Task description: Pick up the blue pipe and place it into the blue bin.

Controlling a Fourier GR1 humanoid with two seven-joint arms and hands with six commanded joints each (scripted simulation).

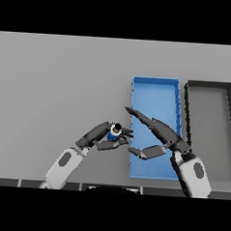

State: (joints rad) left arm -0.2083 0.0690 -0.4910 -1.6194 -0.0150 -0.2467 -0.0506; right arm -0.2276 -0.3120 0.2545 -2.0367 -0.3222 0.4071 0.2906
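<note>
The blue pipe [114, 132] is a short blue cylinder with a dark end cap, held just left of the blue bin [156, 86]. My left hand [100, 135] is shut on it, fingers and thumb curled round its body. My right hand [155, 134] hovers over the bin's lower half, open, with long straight fingers pointing up-left toward the pipe and the thumb spread below. The bin's near left wall is partly hidden by the right hand.
A dark grey bin [210, 85] stands right of the blue bin, almost touching it. The grey table [56, 85] stretches far to the left and back. The table's front edge runs just beneath both forearms.
</note>
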